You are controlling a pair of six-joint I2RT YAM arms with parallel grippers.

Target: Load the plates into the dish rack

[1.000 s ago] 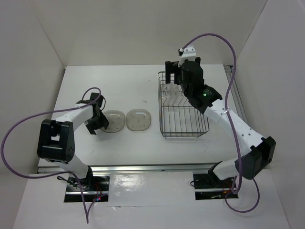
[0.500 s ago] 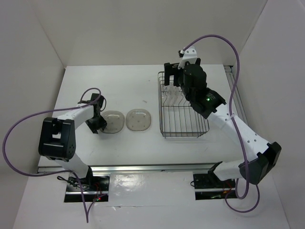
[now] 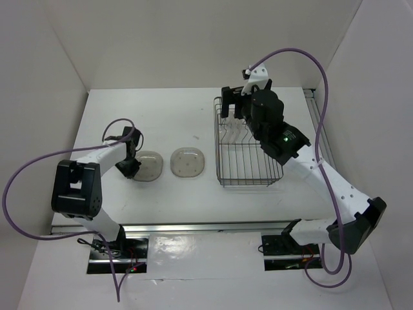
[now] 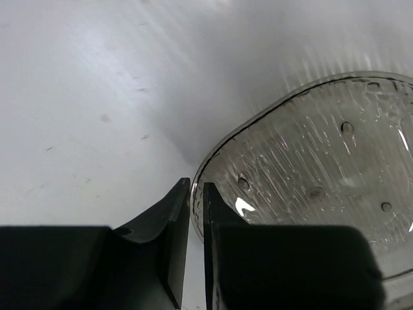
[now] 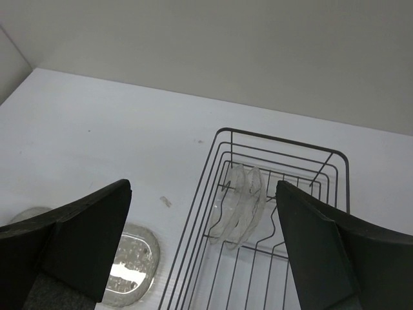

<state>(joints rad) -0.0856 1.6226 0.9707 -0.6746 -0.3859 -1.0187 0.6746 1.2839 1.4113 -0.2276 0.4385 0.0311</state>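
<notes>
A smoky grey plate [image 3: 150, 166] lies on the table at the left. My left gripper [image 3: 131, 165] is at its left edge. In the left wrist view the left gripper [image 4: 197, 187] has its jaws closed to a thin gap with the plate's [image 4: 310, 168] rim between them. A clear plate [image 3: 188, 162] lies beside it and shows in the right wrist view [image 5: 129, 261]. The dish rack [image 3: 251, 165] stands at the right. Two plates [image 5: 242, 200] stand upright between its far prongs. My right gripper [image 3: 231, 108] hovers open and empty above the rack's far left corner [image 5: 203, 187].
White walls enclose the table on the left, back and right. A metal rail [image 3: 319, 123] runs along the table's right edge beyond the rack. Purple cables loop over both arms.
My left gripper has slid onto the smoky plate's left rim and closed there. My right gripper has drawn up and back a little over the rack's far end.
</notes>
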